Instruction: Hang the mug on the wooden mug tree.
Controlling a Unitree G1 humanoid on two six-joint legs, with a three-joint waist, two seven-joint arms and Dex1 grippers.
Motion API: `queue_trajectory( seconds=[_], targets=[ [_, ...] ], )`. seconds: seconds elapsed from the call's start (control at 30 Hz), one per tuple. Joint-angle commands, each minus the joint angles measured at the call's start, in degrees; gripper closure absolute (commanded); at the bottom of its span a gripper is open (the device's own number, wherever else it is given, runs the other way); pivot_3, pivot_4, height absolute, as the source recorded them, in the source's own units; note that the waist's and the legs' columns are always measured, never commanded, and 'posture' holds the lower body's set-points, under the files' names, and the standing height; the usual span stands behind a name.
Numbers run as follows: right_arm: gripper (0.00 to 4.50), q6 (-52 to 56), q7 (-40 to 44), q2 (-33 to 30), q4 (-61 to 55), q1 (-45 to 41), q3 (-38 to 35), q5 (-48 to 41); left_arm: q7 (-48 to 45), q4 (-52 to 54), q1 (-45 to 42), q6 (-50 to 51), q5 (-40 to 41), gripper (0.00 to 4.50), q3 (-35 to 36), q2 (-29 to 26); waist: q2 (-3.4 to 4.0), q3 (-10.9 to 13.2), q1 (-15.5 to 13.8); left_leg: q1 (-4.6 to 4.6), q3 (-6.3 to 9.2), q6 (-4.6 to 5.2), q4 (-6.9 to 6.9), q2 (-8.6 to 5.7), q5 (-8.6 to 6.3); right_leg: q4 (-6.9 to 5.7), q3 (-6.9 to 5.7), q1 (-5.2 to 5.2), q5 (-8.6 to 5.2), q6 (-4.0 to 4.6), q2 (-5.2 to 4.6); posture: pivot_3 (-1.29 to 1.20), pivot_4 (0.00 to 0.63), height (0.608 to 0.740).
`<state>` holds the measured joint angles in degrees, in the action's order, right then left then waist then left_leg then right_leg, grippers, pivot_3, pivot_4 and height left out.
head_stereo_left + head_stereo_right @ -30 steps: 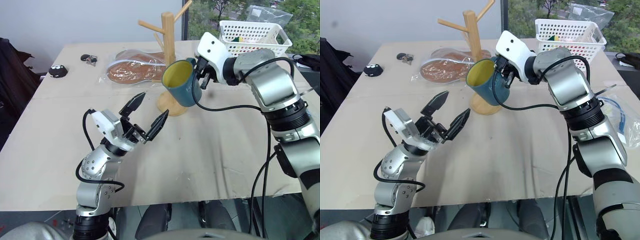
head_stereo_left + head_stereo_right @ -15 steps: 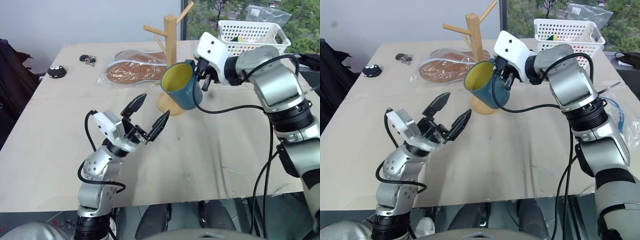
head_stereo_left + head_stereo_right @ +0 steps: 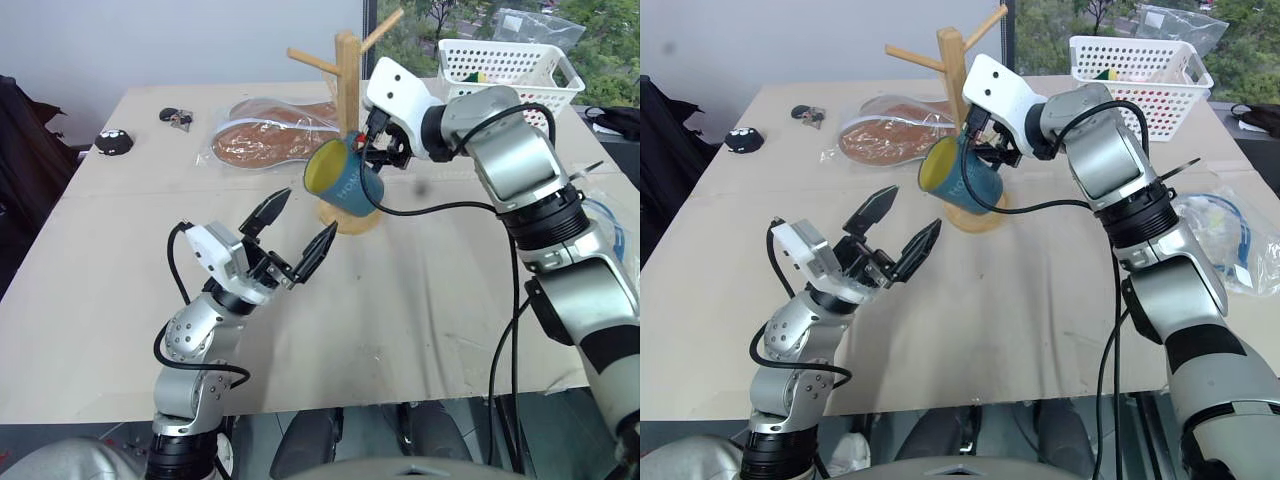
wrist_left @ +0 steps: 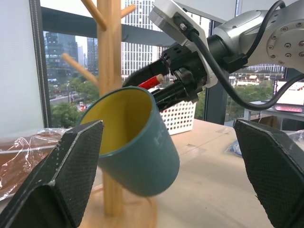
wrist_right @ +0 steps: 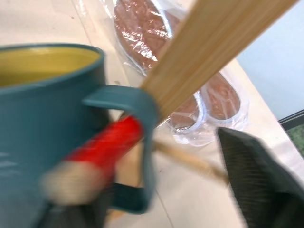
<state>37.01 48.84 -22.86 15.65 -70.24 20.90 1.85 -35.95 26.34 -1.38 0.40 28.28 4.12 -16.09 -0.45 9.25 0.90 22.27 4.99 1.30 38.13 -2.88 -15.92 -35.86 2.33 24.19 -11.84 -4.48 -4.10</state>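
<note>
mug tree (image 3: 346, 95) base behind mug (image 3: 343, 180), basket (image 3: 510, 60) contents unclear

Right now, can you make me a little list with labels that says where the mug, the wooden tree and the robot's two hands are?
mug: teal with yellow inside, tilted, its handle threaded over a red-tipped peg
mug tree: wooden mug tree standing upright on the table, just behind the mug
right gripper: right gripper open, right beside the mug's handle
left gripper: left gripper open, holding nothing, raised above the table in front of the mug
behind the tree: plastic bag with something brown inside; white basket
</note>
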Motion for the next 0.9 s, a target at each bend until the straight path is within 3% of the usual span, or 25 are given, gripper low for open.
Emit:
queue_trajectory(
  seconds=[0.03,0.27,0.47,0.7,0.9],
  targets=[
    [0.11,-0.1,-0.34,-2.63,-3.19,-0.66,-5.03,-0.95,-0.09,0.91,-0.65,-1.15,0.35,0.0,0.87,-0.71,0.0,0.0,-0.11,0.05,0.01,0.0,0.0,0.0,0.0,0.0,-0.01,0.04,0.0,0.0,0.0,0.0,0.15,0.74],
    [0.11,13.04,-0.39,-11.46,-19.28,12.36,-19.29,-9.13,-0.98,0.25,-1.49,0.07,1.05,0.0,1.14,-2.47,-0.07,-0.04,-0.85,0.58,0.17,0.0,0.1,-0.05,0.0,0.02,-0.17,0.37,0.0,0.0,-0.06,0.0,0.15,0.74],
    [0.11,18.83,-0.6,-10.67,-41.89,40.32,-36.88,-22.76,-2.14,-0.22,-1.38,3.01,1.75,0.0,0.88,-5.3,-0.11,-0.08,-0.57,0.59,0.04,0.01,0.01,0.02,0.0,-0.01,-0.04,0.46,0.0,0.0,-0.03,0.0,0.15,0.74],
    [0.11,2.95,-0.54,-2.28,-47.12,68.09,-42.96,-27.38,-2.62,0.51,3.23,10.88,0.89,0.0,-0.84,-10.14,-0.04,-0.07,-0.22,-0.05,0.02,0.28,0.11,0.06,-0.15,-0.07,-0.06,-0.14,0.03,0.0,0.07,0.0,0.15,0.74],
    [0.11,-11.27,2.59,1.08,-40.19,79.78,-39.38,-26.79,-0.26,0.59,11.5,15.44,-7.43,0.0,-5.23,-14.54,-0.03,-0.05,0.12,-0.58,-0.12,0.33,0.07,0.06,-0.18,-0.02,0.08,-0.66,0.0,-0.03,0.08,0.0,0.15,0.74]
  ],
)
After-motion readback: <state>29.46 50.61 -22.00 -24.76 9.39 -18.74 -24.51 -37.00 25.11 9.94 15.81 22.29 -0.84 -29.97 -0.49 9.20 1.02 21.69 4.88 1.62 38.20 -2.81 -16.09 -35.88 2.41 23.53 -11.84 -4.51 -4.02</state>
